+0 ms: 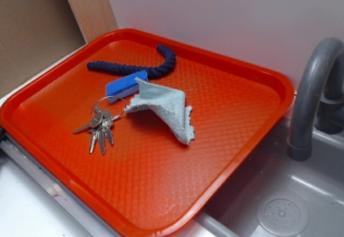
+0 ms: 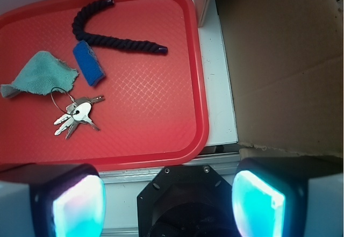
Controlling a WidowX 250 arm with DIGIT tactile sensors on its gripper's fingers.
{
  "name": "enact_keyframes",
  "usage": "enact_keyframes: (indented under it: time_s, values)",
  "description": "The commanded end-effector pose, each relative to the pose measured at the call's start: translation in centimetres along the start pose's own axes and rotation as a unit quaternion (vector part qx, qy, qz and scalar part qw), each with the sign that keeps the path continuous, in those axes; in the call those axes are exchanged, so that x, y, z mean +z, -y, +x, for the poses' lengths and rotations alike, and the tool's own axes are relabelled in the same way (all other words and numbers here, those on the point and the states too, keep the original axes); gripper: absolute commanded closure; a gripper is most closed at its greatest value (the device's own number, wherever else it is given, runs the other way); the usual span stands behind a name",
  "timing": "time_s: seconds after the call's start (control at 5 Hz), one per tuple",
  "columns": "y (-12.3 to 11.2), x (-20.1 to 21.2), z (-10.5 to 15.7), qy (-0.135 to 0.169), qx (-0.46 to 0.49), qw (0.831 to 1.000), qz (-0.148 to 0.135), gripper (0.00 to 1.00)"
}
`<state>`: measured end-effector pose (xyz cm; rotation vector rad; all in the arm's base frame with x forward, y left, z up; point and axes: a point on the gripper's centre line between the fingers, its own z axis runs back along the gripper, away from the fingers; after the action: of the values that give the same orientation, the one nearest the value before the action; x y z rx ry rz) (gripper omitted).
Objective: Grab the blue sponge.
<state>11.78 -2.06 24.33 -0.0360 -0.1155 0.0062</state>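
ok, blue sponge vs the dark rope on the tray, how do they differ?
The sponge is bright blue with a white lower layer; the rope is dark navy all over. The sponge is a short straight block; the rope is long, twisted and bent into a hook. The sponge lies beside the cloth and the keys; the rope lies behind it, nearer the tray's far rim. Both lie flat on the tray.

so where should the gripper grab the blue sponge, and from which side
Probably across the short width of the blue sponge, near its middle, coming straight down from above. It lies flat on the red tray as a narrow block, so its long sides suit the open gripper. The rope, cloth and keys crowd it, so a side approach looks risky.
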Motion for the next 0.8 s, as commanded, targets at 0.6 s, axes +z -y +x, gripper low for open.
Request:
enact_keyframes:
  time_s: [0.6]
  values:
    - [7.7, -5.8, 7.1, 0.045, -0.162, 0.985, -0.031, 0.0]
